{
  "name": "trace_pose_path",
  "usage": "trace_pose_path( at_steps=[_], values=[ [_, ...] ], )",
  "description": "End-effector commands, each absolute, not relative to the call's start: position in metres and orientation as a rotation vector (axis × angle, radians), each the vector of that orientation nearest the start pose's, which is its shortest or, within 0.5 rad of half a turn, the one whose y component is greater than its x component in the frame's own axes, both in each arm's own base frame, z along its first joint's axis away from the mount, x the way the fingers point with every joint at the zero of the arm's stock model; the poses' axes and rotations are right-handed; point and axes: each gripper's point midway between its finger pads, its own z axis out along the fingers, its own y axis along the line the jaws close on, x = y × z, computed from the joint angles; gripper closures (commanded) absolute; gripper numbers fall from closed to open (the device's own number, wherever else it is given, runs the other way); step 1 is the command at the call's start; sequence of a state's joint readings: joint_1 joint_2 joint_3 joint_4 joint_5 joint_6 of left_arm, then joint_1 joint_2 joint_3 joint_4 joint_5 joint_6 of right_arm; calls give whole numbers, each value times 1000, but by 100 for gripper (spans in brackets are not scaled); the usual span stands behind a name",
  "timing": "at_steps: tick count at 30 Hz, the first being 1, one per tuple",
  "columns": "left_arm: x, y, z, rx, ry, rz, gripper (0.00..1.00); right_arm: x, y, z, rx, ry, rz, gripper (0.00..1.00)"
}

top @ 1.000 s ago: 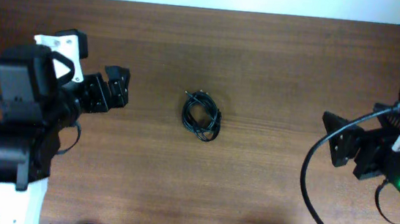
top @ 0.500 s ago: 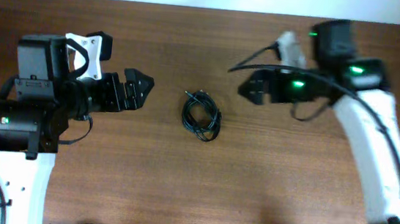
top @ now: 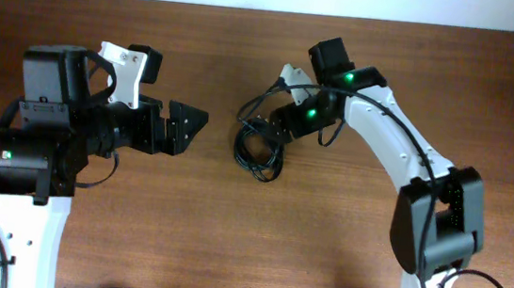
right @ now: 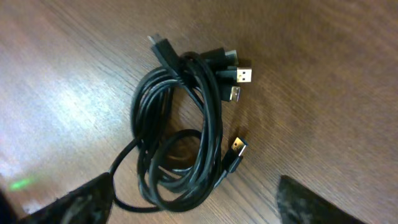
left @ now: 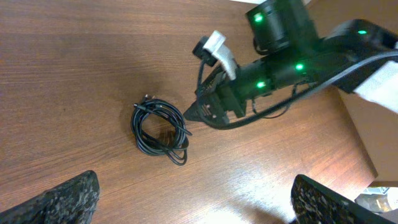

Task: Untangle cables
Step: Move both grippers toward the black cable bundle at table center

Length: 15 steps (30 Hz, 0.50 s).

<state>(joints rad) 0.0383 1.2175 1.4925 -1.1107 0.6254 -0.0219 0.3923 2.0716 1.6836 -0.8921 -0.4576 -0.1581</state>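
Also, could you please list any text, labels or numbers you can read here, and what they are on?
No text can be read anywhere. The cables and their plugs show no marking, the table is plain wood grain, and the right arm shows only green lights.

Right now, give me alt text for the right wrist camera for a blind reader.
A tangled coil of thin black cables lies on a wooden table, small metal-tipped plugs sticking out at its upper right. The open right claw hovers above, blurred fingers in the bottom corners.
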Motion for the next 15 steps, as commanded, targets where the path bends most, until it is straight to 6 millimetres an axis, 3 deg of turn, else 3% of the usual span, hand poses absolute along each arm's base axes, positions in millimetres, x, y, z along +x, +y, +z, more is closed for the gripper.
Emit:
trace_pose_path(
  at_steps=[1,2,3,4,5,6,11,13,15],
  values=[
    [293,-93,337,261,2278,-744,1,382,266,63,-954,2731,727,27],
    [293,-93,337,261,2278,-745,1,377,270,54,-973,2748,727,54],
    [293,-93,337,260,2278,-744,1,373,275,48,-991,2760,729,60],
    [293,-93,337,261,2278,-745,1,369,279,45,-1009,2763,730,59],
    [293,-93,337,261,2278,-744,1,364,283,43,-1027,2766,732,67],
    [293,-93,337,260,2278,-744,1,362,284,42,-1037,2769,718,96],
    [293,-93,337,260,2279,-744,1,367,281,45,-1020,2765,720,96],
    [293,-93,337,260,2279,-744,1,376,276,55,-978,2755,727,96],
    [293,-92,337,259,2280,-739,1,385,274,79,-932,2734,738,96]
  ],
)
